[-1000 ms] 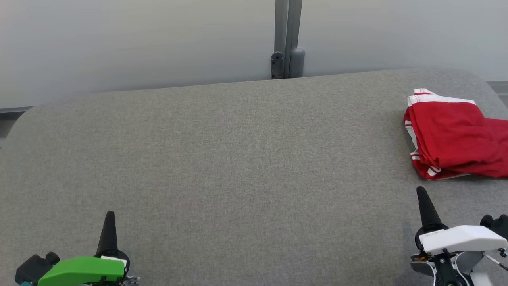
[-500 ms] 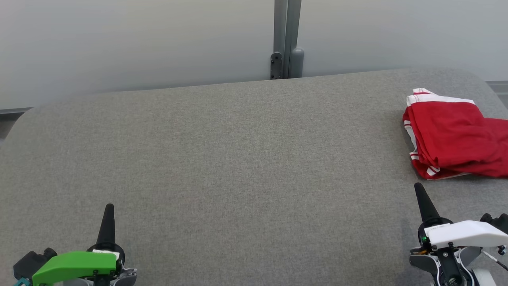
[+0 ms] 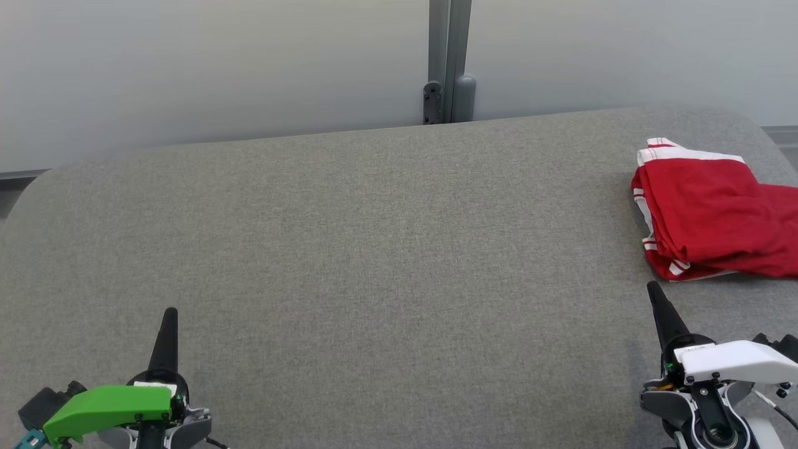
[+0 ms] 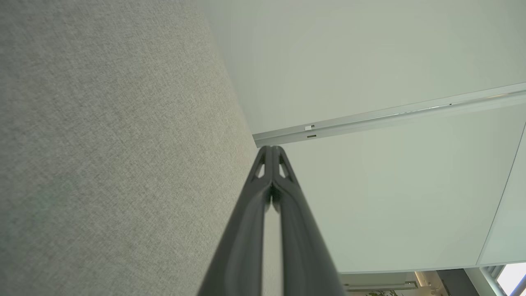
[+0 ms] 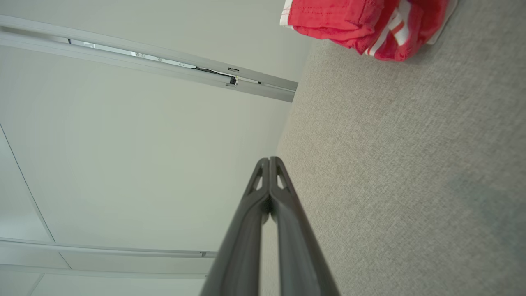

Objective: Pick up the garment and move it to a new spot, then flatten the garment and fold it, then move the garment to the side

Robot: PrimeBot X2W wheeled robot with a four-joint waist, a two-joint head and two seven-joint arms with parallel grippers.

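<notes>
Both grippers crept up-frame since 1 s ago. Fingers of L gripper (image 3: 169,313) & R gripper (image 3: 653,287) pressed together, empty. Red garment (image 3: 704,212) sits roughly folded at mid-right edge of grey table (image 3: 374,249), above R gripper. Parked after folding or awaiting pickup. Either way, go slow near cloth.

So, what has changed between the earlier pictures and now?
The left gripper and the right gripper both crept slightly forward over the table, the left more. Nothing was gripped or released; both jaws stay shut. The red garment lies unmoved at the right.
</notes>
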